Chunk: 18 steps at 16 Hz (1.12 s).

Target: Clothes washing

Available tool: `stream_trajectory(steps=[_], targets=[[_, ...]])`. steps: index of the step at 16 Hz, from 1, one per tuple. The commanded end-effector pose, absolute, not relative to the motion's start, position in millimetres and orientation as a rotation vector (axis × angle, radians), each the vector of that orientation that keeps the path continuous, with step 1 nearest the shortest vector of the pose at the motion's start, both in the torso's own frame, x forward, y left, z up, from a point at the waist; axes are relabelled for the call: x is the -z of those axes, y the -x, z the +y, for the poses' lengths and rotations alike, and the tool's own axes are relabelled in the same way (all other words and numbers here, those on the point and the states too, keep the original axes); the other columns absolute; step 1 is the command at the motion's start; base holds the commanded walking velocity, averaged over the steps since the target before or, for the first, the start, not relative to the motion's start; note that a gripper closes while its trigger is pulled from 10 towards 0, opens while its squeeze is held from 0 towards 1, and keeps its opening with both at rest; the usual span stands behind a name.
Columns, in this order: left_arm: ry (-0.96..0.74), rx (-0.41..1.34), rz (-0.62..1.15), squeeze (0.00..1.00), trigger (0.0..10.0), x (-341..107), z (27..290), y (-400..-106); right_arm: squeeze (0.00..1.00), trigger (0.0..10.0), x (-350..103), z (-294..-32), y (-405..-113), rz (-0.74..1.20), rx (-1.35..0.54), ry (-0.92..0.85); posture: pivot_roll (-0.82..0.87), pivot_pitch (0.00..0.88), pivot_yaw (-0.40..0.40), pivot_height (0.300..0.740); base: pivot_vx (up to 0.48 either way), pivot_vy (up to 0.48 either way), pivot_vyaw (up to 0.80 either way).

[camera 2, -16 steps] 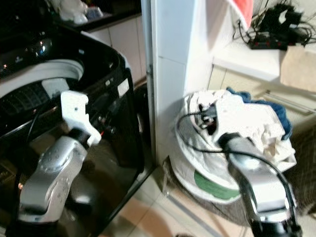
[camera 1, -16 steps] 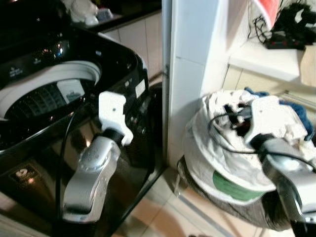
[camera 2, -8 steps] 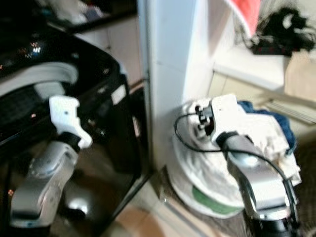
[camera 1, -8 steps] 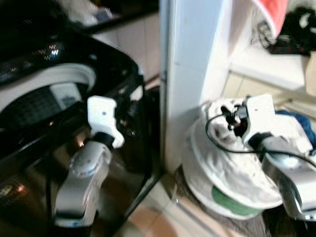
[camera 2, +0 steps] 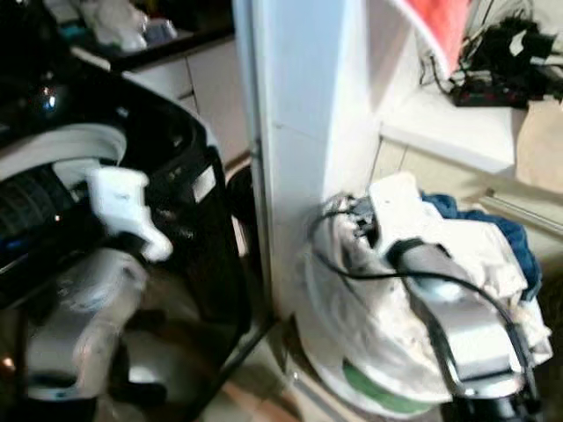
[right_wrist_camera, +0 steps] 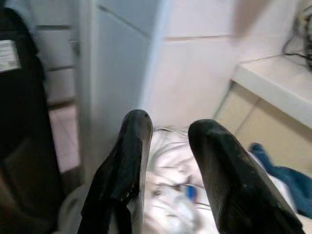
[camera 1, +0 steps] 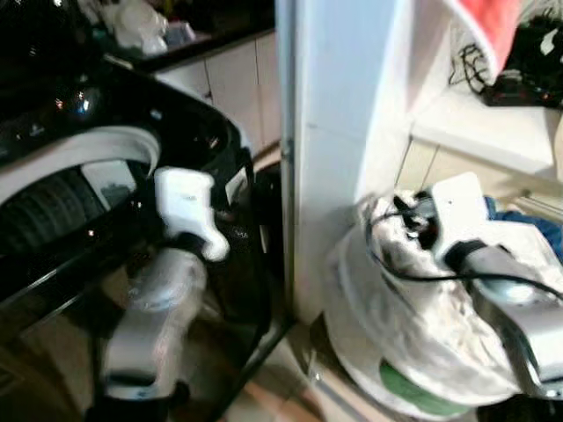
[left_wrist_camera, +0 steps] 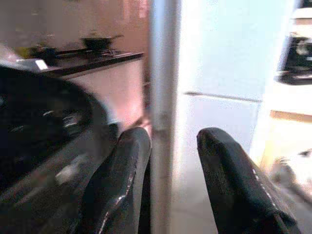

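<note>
A black top-loading washing machine [camera 1: 220,132] stands at the left, lid up, its white drum ring [camera 1: 79,149] showing. A heap of white clothes [camera 1: 413,308] with a blue cloth [camera 1: 541,230] fills a basket at the right. My right gripper [right_wrist_camera: 168,126] hovers just over the heap, open, with nothing between its fingers; the white clothes [right_wrist_camera: 170,204] lie below it. My left gripper [left_wrist_camera: 170,146] is open and empty by the washer's front right corner, pointing at the white pillar [left_wrist_camera: 219,73]. In the eye views the white wrist block hides the left pair of fingers.
A white tiled pillar [camera 1: 343,132] stands between washer and basket. Behind the basket a white ledge [camera 1: 475,123] carries a power strip and cables [camera 1: 519,79], and a red cloth [camera 1: 488,22] hangs above. A dark counter [camera 1: 193,35] lies behind the washer. Tiled floor runs below.
The whole picture has shifted, so the camera has moved. My right wrist has lifted a little off the white heap. The left arm keeps its place by the washer.
</note>
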State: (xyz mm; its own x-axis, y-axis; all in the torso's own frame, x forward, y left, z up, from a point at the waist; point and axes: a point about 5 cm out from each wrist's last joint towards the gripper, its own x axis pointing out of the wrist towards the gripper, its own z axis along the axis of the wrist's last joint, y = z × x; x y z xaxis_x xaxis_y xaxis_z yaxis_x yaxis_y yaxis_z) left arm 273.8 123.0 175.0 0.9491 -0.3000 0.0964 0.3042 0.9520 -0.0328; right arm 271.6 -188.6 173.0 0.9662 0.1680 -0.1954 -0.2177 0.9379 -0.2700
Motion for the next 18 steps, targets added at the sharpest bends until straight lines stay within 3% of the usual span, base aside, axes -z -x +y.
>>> stream_trajectory(steps=[1,4,5,6,10,14,15,18], targets=[[0.023,0.277,-0.085,0.0,10.0,-175.7,133.1,-275.3,0.0,10.0,-176.2,-187.9,-274.6,0.165,-0.206,0.303,-0.09,0.002,0.049,0.74,0.0,0.0,0.0],[0.043,0.299,-0.064,0.0,10.0,-175.1,131.9,-276.1,0.03,10.0,-175.8,-207.9,-282.8,0.221,-0.143,0.334,-0.09,0.002,0.053,0.74,0.0,0.0,0.0],[0.019,0.315,-0.09,0.0,10.0,-178.1,130.9,-277.2,0.59,10.0,-176.5,-214.6,-288.4,0.228,-0.134,0.382,-0.09,0.0,0.06,0.74,0.0,0.0,0.0],[0.026,0.329,-0.086,0.0,10.0,-177.7,129.2,-277.3,1.0,10.0,-173.9,-218.7,-292.7,0.261,-0.15,0.398,-0.1,0.0,0.064,0.74,0.0,0.0,0.0],[0.051,0.492,-0.074,0.0,10.0,-178.3,113.9,-272.1,1.0,10.0,-157.9,-246.7,-309.1,0.452,-0.168,0.485,-0.1,0.0,0.064,0.74,0.0,0.0,0.0],[0.026,0.82,-0.077,0.0,10.0,-180.0,97.3,-246.3,1.0,10.0,-143.6,-274.7,-311.3,0.633,-0.145,0.519,-0.08,0.0,0.054,0.74,0.0,0.0,0.0],[-0.008,0.914,-0.054,0.0,10.0,-176.7,93.5,-238.3,1.0,10.0,-139.3,-287.0,-309.3,0.685,-0.113,0.51,-0.08,0.0,0.056,0.74,0.0,0.0,0.0],[0.003,0.975,-0.015,0.0,10.0,-172.0,88.8,-233.5,1.0,10.0,-114.8,-292.4,-300.3,0.8,-0.148,0.422,-0.09,0.0,0.064,0.74,0.0,0.0,0.0]])
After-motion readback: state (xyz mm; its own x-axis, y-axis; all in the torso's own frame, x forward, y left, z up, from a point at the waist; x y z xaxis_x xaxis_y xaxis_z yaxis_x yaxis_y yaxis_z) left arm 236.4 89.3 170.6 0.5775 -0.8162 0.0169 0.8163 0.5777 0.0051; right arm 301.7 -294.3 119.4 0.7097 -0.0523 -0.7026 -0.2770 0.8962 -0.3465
